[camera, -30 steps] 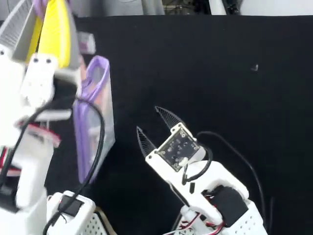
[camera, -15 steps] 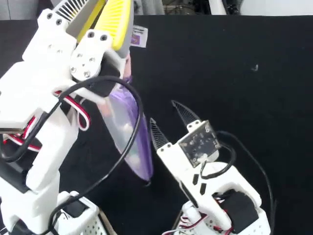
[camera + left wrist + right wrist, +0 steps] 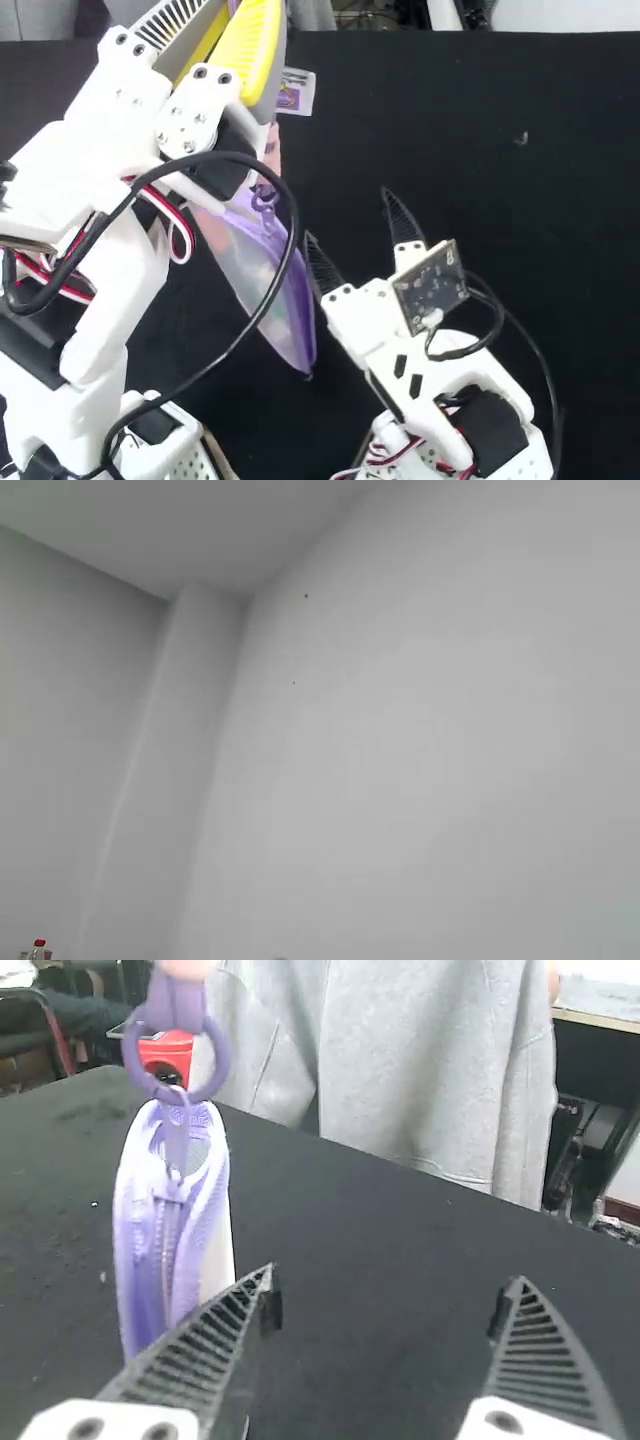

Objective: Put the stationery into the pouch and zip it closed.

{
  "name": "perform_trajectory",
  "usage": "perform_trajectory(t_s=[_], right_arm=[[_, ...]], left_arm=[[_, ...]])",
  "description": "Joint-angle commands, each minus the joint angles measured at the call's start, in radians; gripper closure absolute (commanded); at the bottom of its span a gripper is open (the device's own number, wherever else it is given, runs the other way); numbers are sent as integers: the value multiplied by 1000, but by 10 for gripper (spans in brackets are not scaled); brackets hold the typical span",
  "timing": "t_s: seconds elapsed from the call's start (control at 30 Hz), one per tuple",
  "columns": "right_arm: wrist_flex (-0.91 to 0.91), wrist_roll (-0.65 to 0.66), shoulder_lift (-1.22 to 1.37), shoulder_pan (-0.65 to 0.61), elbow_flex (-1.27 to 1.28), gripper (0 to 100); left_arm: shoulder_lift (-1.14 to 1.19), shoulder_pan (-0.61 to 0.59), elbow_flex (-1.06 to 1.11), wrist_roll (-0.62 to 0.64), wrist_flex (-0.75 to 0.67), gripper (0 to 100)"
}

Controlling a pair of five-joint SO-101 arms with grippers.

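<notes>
Plainly translucent purple pouch point(image 3: 170, 1230), slim, upright, zipper ring point(image 3: 175, 1055) topmost.

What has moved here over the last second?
The left gripper, holding the hanging pouch, swung it rightward, close beside the right gripper. The right gripper shifted a little rightward too. Unchanged: the pouch is still held, and the right jaws are still open.

The pouch point(image 3: 262, 300) is clear plastic edged in purple, with a purple zip and ring pull. The left gripper point(image 3: 222, 25) is ribbed, one side yellow and the other grey. The right gripper point(image 3: 348, 218) is ribbed black, and the table point(image 3: 520, 90) is plain black.
</notes>
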Motion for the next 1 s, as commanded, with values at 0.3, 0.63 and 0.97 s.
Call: perform_trajectory(t_s=[0.3,0.63,0.97], right_arm=[[166,9,-315,-29,-62,655],[210,9,-312,-100,-38,655],[287,6,-229,-169,-193,655]], left_arm=[[2,-2,116,9,-138,972],[2,-5,170,9,-215,972],[3,-7,171,9,-215,972]])
